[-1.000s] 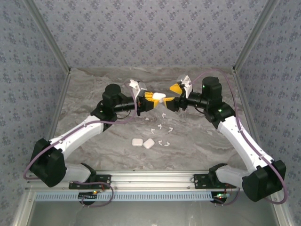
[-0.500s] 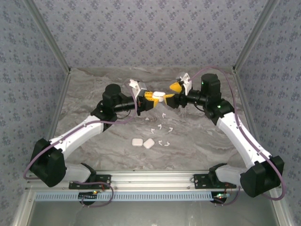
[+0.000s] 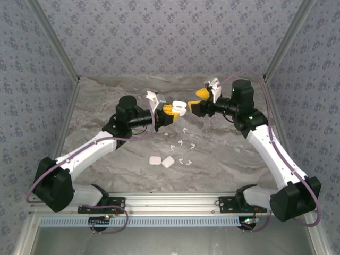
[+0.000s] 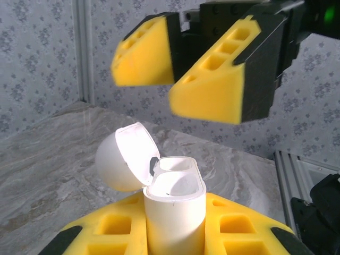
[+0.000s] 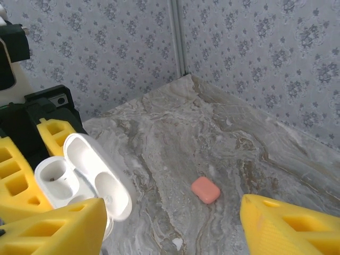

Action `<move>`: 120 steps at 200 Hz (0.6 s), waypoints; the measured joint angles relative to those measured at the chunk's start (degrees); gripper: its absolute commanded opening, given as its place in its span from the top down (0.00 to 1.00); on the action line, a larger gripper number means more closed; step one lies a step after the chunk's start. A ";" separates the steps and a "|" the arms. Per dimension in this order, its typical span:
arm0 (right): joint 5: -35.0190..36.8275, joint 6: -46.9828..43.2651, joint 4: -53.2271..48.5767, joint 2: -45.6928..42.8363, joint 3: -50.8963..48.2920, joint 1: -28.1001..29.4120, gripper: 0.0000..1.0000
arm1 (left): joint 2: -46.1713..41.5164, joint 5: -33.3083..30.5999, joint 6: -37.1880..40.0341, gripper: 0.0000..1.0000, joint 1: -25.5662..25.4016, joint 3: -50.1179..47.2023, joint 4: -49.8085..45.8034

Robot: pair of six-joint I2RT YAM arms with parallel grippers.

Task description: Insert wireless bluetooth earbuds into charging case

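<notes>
Left gripper (image 3: 171,110) clamped on white case (image 4: 174,207), lid (image 4: 127,156) flipped open. Right gripper (image 3: 197,99) jaws apart, empty, just beside white case. 1 pink case (image 5: 205,189) on table (image 5: 255,149).

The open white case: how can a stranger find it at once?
Look above the far middle of the marble table. There the open white case stands clamped in the left gripper. Unlike the two white cases lying on the table, its lid is up.
</notes>
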 measured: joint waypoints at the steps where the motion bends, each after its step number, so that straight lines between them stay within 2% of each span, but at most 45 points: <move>1: 0.04 0.09 -0.13 -0.22 -0.07 -0.04 0.30 | -0.09 -0.09 0.02 0.95 0.00 -0.07 -0.02; 36: 4.35 2.38 -5.16 -5.27 -2.03 -0.26 0.33 | -3.96 -4.66 0.57 0.95 0.00 -3.87 -0.39; 60: 8.59 4.52 -10.67 -5.27 -3.15 -0.24 0.40 | -6.75 -6.86 0.55 0.95 0.00 -6.51 -0.63; 90: 15.21 8.55 -17.57 0.85 -4.35 0.81 0.45 | -10.03 -8.57 0.57 0.95 0.00 -8.57 -2.34; 120: 23.65 9.99 -21.77 9.81 -3.89 6.05 0.45 | -12.92 -9.86 0.57 0.95 0.00 -9.31 -3.89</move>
